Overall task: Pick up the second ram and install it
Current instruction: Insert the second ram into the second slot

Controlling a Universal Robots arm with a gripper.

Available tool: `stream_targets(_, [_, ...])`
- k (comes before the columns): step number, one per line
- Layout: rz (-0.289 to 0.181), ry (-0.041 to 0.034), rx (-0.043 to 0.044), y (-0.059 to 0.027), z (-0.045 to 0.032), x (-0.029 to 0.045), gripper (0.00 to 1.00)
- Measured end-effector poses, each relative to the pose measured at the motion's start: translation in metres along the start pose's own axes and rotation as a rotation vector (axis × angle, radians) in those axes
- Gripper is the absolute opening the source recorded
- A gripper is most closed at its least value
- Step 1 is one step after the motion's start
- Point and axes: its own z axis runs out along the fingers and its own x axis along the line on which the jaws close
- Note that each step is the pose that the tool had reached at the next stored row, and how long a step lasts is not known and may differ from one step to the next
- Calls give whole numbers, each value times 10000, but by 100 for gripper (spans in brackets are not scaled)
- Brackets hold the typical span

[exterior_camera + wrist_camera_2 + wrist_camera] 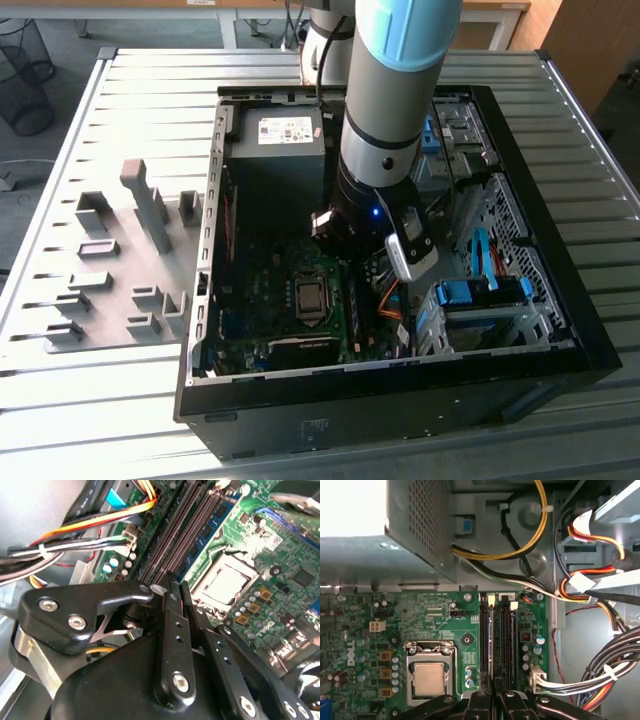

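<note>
Reaches down into the open computer case [560,300] on the slatted table [130,90], wrist low over the motherboard [435,615]. Gripper [495,682] poised over the row of memory slots, about midway along their length. Fingers [170,630] drawn narrow, almost together, with only a sliver of gap between them. Impossible to tell whether pinching a thin top edge or merely bearing down on it.

The second ram [498,635]: standing on edge in the middle slot, in line with the fingertips, running from them toward the white latches [491,598] at the power-supply end. Flanked by a dark slot on either side, between the CPU socket [429,677] and the board edge by the cable bundle [600,677]. Seating depth not readable from here.

Likely trouble, as a judgement:
- Pushing at one end only, so tilting the stick and leaving the far end proud of its latch.
- Pressing with the notch slightly off, so jamming the contacts or flexing the board.
- Letting go before both latches close, leaving a half-seated stick that looks finished.
- Drifting sideways toward the cable bundle just beside the slots and snagging a wire on the finger linkage.
- Sliding off the thin top edge onto a neighbouring slot, given so narrow a grip.
</note>
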Motion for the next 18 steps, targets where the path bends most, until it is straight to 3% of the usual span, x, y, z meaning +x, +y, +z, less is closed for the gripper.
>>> stream_targets(4, [88,-2,-2,-3,53,-2,14])
stream_targets(18, [292,-6,-44,-3,102,-4,14])
